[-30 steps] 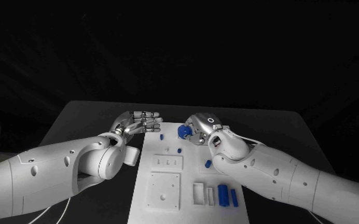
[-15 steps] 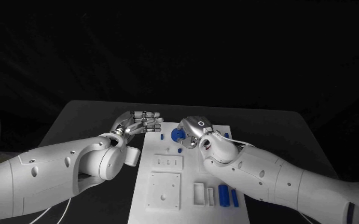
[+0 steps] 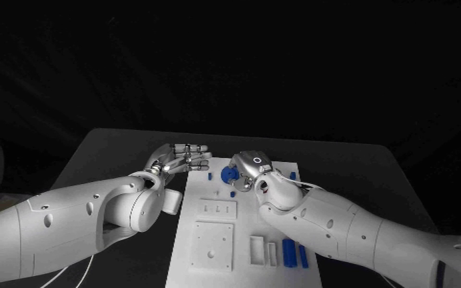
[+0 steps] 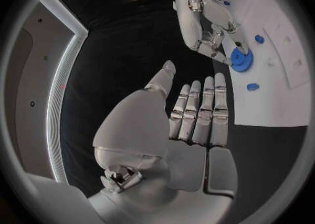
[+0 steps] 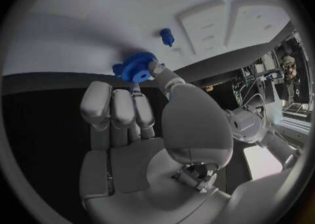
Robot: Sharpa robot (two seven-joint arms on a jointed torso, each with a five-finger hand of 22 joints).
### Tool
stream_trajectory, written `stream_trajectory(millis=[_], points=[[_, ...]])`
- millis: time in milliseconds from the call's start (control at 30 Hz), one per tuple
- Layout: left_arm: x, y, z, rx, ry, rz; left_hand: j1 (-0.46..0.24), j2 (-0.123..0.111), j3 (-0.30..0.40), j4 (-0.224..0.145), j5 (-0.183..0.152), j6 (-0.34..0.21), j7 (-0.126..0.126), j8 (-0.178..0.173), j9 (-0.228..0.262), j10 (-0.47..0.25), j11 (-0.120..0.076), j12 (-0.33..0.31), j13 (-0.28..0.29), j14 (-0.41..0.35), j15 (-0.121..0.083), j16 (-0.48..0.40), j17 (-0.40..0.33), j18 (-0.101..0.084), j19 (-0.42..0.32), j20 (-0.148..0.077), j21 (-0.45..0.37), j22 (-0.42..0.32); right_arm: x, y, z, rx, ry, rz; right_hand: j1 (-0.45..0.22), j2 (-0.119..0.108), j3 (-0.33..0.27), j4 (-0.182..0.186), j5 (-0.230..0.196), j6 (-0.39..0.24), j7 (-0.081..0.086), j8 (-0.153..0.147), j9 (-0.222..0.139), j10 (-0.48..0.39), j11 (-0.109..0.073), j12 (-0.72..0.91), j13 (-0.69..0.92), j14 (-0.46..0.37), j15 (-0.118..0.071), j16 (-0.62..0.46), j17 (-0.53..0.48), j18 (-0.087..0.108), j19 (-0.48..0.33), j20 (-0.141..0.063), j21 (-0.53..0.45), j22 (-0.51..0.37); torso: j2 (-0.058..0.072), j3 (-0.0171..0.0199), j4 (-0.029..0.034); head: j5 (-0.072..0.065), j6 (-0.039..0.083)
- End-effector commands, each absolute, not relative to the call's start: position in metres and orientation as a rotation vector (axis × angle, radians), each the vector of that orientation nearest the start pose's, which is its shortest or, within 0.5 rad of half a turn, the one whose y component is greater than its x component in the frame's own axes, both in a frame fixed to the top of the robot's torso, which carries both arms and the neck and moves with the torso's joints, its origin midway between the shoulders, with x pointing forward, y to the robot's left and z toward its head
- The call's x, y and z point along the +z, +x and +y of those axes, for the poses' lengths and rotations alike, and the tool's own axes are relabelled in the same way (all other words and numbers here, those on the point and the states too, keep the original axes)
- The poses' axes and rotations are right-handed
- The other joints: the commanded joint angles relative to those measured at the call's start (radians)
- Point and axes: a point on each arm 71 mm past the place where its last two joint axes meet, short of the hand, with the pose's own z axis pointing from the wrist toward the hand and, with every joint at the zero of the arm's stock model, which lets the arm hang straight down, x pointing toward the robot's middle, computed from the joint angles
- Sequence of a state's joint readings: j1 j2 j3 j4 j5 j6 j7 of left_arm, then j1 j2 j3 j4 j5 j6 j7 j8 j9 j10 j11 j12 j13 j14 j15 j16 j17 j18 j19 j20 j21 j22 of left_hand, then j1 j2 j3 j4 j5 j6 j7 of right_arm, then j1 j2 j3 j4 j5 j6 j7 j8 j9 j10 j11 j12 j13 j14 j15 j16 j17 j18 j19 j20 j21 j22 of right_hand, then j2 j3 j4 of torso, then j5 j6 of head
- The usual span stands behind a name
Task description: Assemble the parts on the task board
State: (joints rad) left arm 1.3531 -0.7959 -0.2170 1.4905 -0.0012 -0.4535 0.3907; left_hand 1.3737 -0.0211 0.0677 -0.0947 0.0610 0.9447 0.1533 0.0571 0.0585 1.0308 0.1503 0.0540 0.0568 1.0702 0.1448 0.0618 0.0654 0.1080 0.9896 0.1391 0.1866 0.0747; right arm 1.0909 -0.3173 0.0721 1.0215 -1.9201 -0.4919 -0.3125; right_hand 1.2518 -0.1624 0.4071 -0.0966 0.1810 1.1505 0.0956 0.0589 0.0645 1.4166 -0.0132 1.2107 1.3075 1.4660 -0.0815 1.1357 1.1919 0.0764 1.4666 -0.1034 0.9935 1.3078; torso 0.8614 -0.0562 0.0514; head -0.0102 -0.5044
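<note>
Task board (image 3: 216,235) assembly: right hand (image 3: 248,170) pinches 1 blue gear (image 5: 137,70) at the board's far end, seating likely next; left hand (image 3: 178,158) waits empty, fingers apart.

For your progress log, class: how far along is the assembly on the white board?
Early stage. Done: nothing plainly finished; a small blue peg may already stand in the white board. In hand: the right hand holds a blue gear at the board's far end; the left hand waits empty beside it. Left: the blue cylinders lying near the front edge.
</note>
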Motion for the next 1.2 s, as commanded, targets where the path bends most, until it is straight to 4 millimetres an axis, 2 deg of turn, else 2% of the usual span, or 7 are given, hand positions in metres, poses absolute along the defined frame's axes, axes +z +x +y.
stream_trajectory(millis=[33,467,567,733,767,900,1200], points=[[-0.168,0.503,0.204,-1.381,-1.022,1.427,-0.003,-0.005,0.005,0.000,0.006,-0.006,-0.001,0.001,0.000,-0.006,-0.002,0.004,0.001,-0.005,0.001,0.000,-0.001,-0.012,-0.004,0.000,-0.005,0.000,-0.217,0.544,-0.070,0.380,-0.266,1.395,0.000,-0.005,0.003,-0.001,0.000,0.052,-0.030,0.004,0.001,-0.002,-0.008,-0.005,0.068,0.000,-0.009,-0.004,-0.003,-0.013,0.015,-0.005,-0.002,0.125,-0.001,-0.0010,0.0012,0.000,0.000],[-0.168,0.503,0.204,-1.381,-1.025,1.429,-0.005,-0.006,0.005,-0.002,0.006,-0.006,0.001,0.001,0.000,-0.006,-0.001,0.004,0.001,-0.005,0.001,0.000,-0.001,-0.011,-0.003,0.000,-0.007,0.000,-0.225,0.550,-0.075,0.358,-0.237,1.452,-0.018,-0.008,-0.017,0.019,-0.005,0.001,-0.017,0.003,-0.001,-0.010,0.002,-0.023,0.056,-0.002,-0.006,-0.014,-0.014,-0.011,0.013,-0.003,-0.017,0.122,-0.001,0.0010,-0.0027,0.007,0.001],[-0.168,0.503,0.204,-1.381,-1.025,1.429,-0.005,-0.006,0.005,-0.002,0.006,-0.006,0.001,0.001,0.000,-0.006,-0.001,0.004,0.001,-0.005,0.001,0.000,-0.001,-0.011,-0.003,0.000,-0.007,0.000,-0.227,0.550,-0.075,0.365,-0.225,1.468,-0.094,-0.013,-0.035,0.104,-0.129,-0.031,-0.012,0.003,-0.001,-0.015,0.007,-0.039,0.045,-0.003,-0.003,-0.024,-0.023,-0.008,0.012,0.000,-0.028,0.119,-0.001,0.0011,-0.0023,0.007,0.000],[-0.168,0.503,0.204,-1.381,-1.028,1.429,-0.007,-0.007,0.005,0.000,0.006,-0.009,0.003,0.001,0.000,-0.007,0.001,0.004,0.001,-0.005,0.001,0.000,-0.001,-0.011,-0.002,0.000,-0.007,0.000,-0.229,0.551,-0.076,0.376,-0.209,1.488,-0.160,-0.027,-0.079,0.218,-0.133,-0.046,-0.012,0.004,0.000,-0.020,0.006,-0.050,0.038,-0.004,-0.004,-0.031,-0.027,-0.008,0.012,-0.002,-0.033,0.119,0.000,0.0015,-0.0022,0.009,-0.001],[-0.168,0.503,0.204,-1.381,-1.028,1.429,-0.007,-0.007,0.005,0.000,0.006,-0.009,0.003,0.001,0.000,-0.007,0.001,0.004,0.001,-0.005,0.001,0.000,-0.001,-0.011,-0.002,0.000,-0.007,0.000,-0.229,0.551,-0.076,0.377,-0.208,1.491,-0.087,-0.040,-0.110,0.321,-0.132,-0.048,-0.012,0.005,0.000,-0.018,0.005,-0.052,0.035,-0.002,-0.007,-0.036,-0.026,-0.011,0.015,-0.007,-0.036,0.120,0.000,0.0016,-0.0024,0.009,-0.001],[-0.168,0.503,0.204,-1.381,-1.028,1.429,-0.007,-0.007,0.005,0.000,0.006,-0.009,0.003,0.001,0.000,-0.007,0.001,0.004,0.001,-0.005,0.001,0.000,-0.001,-0.011,-0.002,0.000,-0.007,0.000,-0.230,0.551,-0.075,0.381,-0.204,1.502,-0.111,-0.039,-0.108,0.289,-0.133,-0.053,-0.011,0.005,0.000,-0.021,0.006,-0.053,0.035,-0.003,-0.005,-0.038,-0.025,-0.010,0.015,-0.004,-0.041,0.119,-0.001,0.0013,-0.0036,0.009,-0.001],[-0.168,0.504,0.204,-1.381,-1.029,1.429,-0.007,-0.007,0.005,0.000,0.006,-0.010,0.004,0.001,0.000,-0.007,0.001,0.004,0.001,-0.005,0.001,0.000,-0.001,-0.011,-0.002,0.000,-0.007,0.000,-0.235,0.551,-0.077,0.394,-0.202,1.560,-0.146,-0.043,-0.127,0.342,-0.131,-0.052,-0.012,0.005,0.000,-0.020,0.007,-0.048,0.036,-0.001,-0.003,-0.036,-0.023,-0.008,0.016,-0.001,-0.040,0.120,-0.001,0.0013,-0.0039,0.008,0.000]])
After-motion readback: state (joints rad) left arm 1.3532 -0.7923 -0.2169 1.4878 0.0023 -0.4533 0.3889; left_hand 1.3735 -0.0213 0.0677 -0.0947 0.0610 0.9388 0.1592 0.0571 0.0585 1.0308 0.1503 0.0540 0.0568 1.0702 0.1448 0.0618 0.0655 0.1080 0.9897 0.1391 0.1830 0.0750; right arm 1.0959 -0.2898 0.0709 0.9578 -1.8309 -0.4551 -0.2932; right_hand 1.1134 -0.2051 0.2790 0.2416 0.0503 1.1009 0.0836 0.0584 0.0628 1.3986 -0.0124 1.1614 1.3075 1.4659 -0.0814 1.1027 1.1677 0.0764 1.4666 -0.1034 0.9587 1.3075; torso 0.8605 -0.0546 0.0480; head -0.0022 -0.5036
